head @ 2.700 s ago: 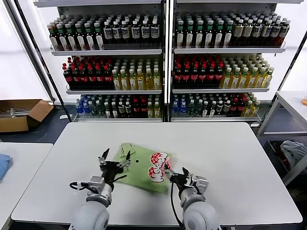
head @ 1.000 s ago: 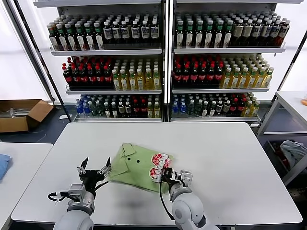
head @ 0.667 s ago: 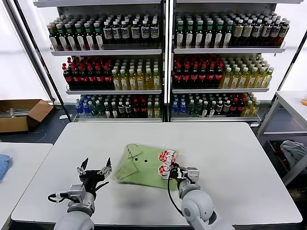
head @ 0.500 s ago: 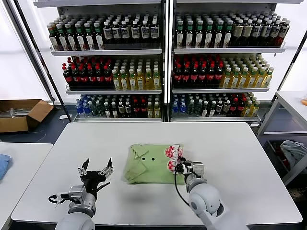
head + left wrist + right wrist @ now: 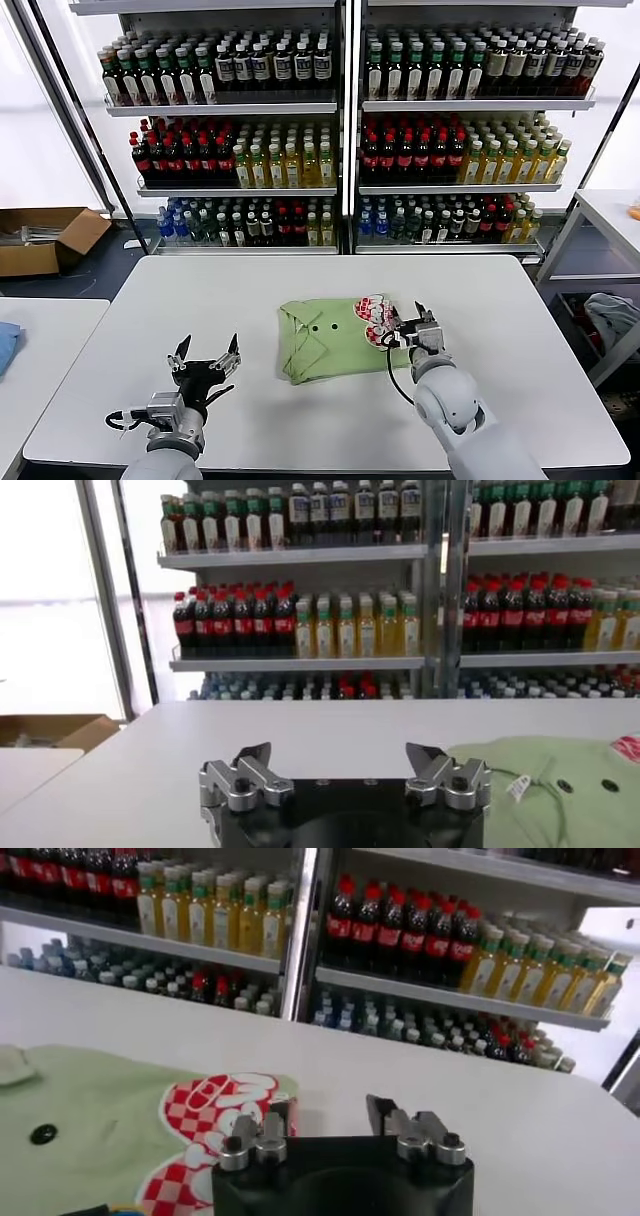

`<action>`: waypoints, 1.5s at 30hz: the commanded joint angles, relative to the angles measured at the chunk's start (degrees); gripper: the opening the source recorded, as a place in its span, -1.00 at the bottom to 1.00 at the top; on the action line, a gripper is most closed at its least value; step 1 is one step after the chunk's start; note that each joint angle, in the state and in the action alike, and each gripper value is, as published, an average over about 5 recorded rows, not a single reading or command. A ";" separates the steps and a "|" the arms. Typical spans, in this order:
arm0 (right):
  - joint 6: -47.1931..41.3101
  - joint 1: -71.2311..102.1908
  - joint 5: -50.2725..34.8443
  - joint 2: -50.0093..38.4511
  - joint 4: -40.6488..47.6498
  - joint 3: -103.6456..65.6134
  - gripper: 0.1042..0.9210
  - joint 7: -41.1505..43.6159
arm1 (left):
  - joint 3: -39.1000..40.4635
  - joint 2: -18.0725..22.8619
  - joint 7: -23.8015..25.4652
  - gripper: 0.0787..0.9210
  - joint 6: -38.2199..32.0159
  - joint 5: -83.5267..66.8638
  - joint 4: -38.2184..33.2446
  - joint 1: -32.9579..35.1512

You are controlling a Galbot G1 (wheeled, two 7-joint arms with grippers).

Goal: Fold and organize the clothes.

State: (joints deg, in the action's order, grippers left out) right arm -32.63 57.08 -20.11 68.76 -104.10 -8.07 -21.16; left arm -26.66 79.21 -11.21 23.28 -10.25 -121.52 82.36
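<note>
Broadly, the white table (image 5: pixel 520 330) took up most of what lay before me, its bare surface running wide on every side of the work, with the far edge and both near corners open. Behind it stood the shelving (image 5: pixel 345 130), every tier packed with rows of bottles (image 5: pixel 420 150), well apart from my arms. Off to my left sat a cardboard box (image 5: pixel 45 238) on the floor, flaps open; I could not make out what it held. Toward the middle of the table lay the folded green shirt (image 5: pixel 325 345), collar and small buttons on its left part, the red-and-white checkered logo (image 5: pixel 373 320) at its right edge. My right gripper (image 5: pixel 414 326) sat low at that edge, just beside the logo; from its wrist camera, my right gripper's fingers (image 5: pixel 250 1138) stood parted with nothing between them, one finger over the checkered print. My left gripper (image 5: pixel 205 362) hovered near the table's front-left, fingers spread wide and empty, clear of the shirt.
</note>
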 commanded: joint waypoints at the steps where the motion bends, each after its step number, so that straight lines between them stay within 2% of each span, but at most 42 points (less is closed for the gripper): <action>1: 1.93 14.02 6.98 12.03 -7.19 -2.79 0.24 2.20 | 0.16 0.28 0.00 0.77 -0.06 0.09 -0.41 0.13; 6: 2.46 16.29 5.61 13.76 -7.89 -2.13 0.59 0.65 | 0.11 0.29 0.08 0.77 -0.20 0.13 -0.08 0.35; 10: 2.23 15.58 2.45 14.64 -7.11 -3.73 0.74 -1.20 | 0.25 0.40 0.15 0.77 -0.32 0.15 0.19 0.45; 22: 1.92 16.07 -1.69 14.64 -4.36 -5.85 0.76 -3.24 | 0.25 0.55 0.31 0.77 -0.33 0.15 0.35 0.41; 34: 0.64 20.20 -5.91 10.99 -10.26 -4.44 0.76 -4.06 | -0.16 0.66 0.36 0.77 -0.39 0.14 -0.24 1.15; 40: 2.41 15.78 0.65 11.15 -15.14 -6.99 0.76 -2.76 | -0.20 0.79 0.38 0.77 -0.46 0.32 -1.56 2.60; 45: 7.14 5.96 0.50 13.10 -9.74 -5.98 0.76 -2.36 | -0.15 1.01 0.47 0.77 -0.49 0.81 -2.69 3.85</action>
State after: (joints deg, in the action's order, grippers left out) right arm -30.79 73.57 -22.38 80.51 -114.72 -13.76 -24.30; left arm -26.83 80.11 -10.76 22.84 -9.76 -122.92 84.77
